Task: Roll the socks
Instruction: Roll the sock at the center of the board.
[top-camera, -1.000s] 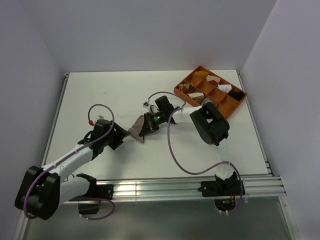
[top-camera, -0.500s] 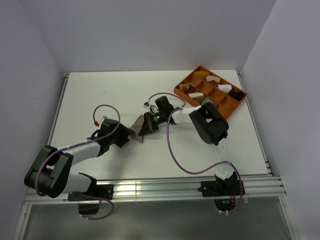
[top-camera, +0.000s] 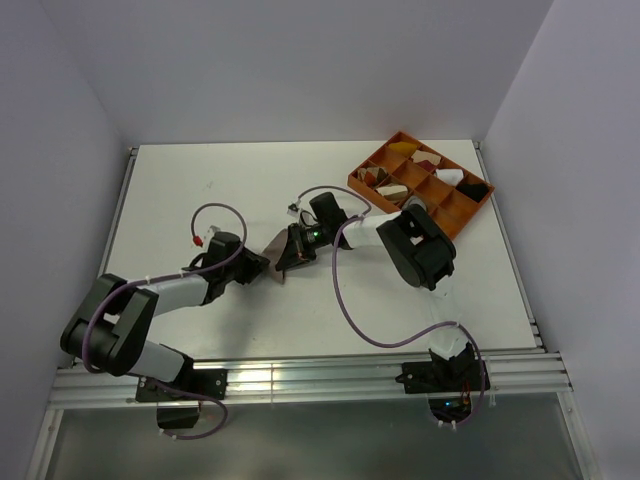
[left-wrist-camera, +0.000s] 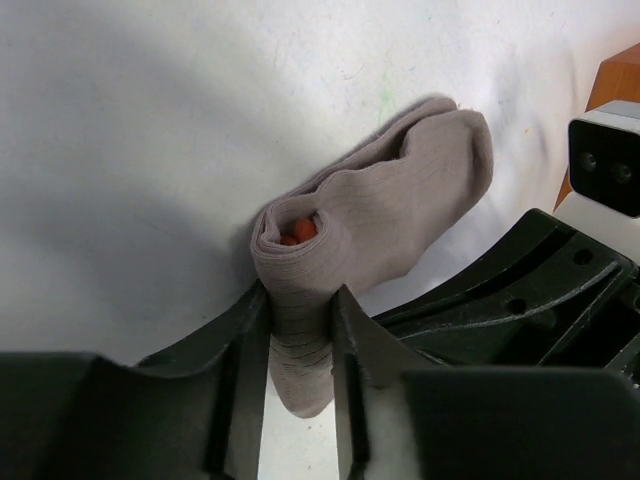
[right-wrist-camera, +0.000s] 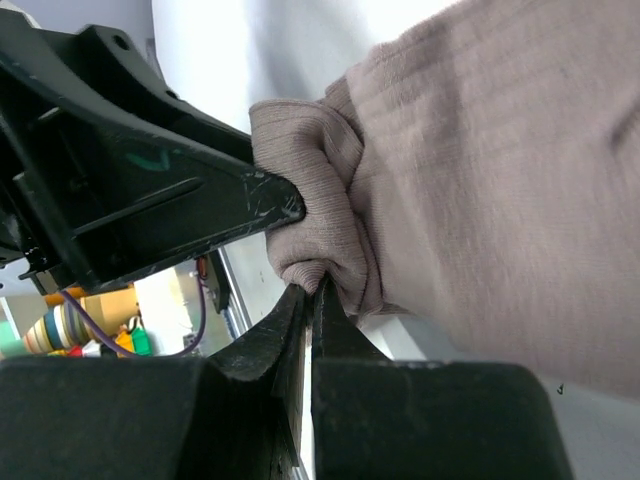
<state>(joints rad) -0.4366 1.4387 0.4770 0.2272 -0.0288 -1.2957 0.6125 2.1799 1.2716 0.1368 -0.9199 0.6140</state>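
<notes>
Between left gripper (left-wrist-camera: 300, 312) fingers: socks (left-wrist-camera: 400, 205), rolled end; right gripper (right-wrist-camera: 309, 292) pinches fold.

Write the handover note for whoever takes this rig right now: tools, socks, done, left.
Left tool: shut on one end of the socks, a finger on each side.
Right tool: shut, pinching a fold of the socks close by the left tool.
Socks: one pinkish-tan bundle at the middle of the table. A red bit shows inside the fold. I cannot tell two socks apart.
Done: bundle folded over at one end, still loose.
Left: finish the roll, tuck it, let go.
</notes>
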